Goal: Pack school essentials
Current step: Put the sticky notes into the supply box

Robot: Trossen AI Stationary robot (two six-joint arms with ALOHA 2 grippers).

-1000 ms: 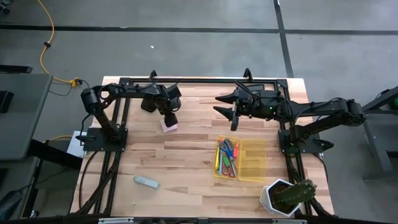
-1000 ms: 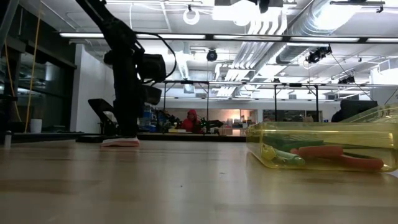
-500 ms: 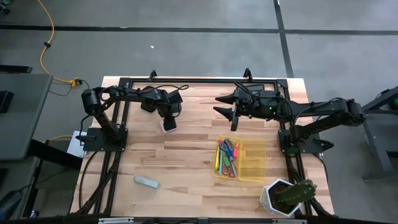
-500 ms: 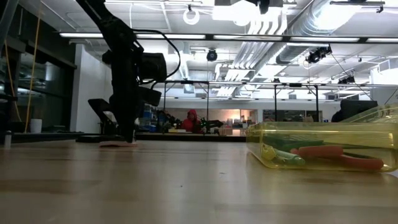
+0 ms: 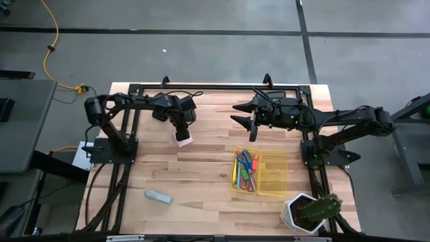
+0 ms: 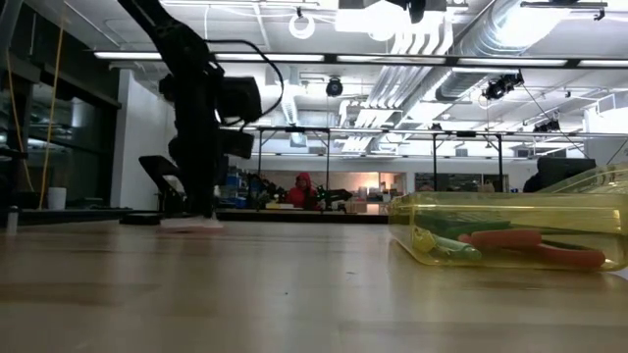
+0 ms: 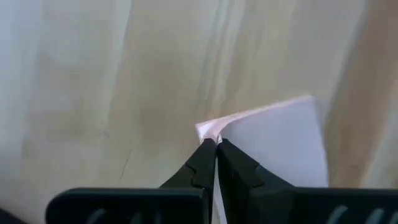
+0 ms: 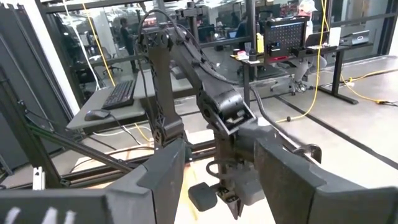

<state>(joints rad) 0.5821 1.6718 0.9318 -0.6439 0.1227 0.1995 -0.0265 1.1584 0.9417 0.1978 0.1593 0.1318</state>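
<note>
A pink sticky-note pad [image 5: 183,140] lies flat on the wooden table, at the far left. My left gripper [image 5: 180,132] stands over it, pointing down, shut on one corner; the low view shows the arm [image 6: 201,127] above the pad [image 6: 191,223]. My right gripper [image 5: 252,128] hovers open at the far middle of the table, with nothing between its fingers [image 8: 168,168]. A clear yellow box [image 5: 259,172] at the right holds red-handled and blue-handled scissors [image 5: 250,168] and a yellow marker [image 5: 235,173]. My left gripper pinches a corner of the sticky-note pad [image 7: 208,129] between its two shut fingertips [image 7: 202,158]. The fingers come from above, pointing down. The corner curls up at the tips; the rest of the pad [image 7: 273,149] lies flat on the table. How many sheets are caught, I cannot tell.
A pale teal oblong thing [image 5: 158,196] lies near the front left. A potted cactus in a white pot [image 5: 309,212] stands at the front right corner, close to the yellow box [image 6: 510,230]. Bare wood lies between the pad and the box.
My left gripper has shut on the pad's corner. The pad has stayed on the table.
</note>
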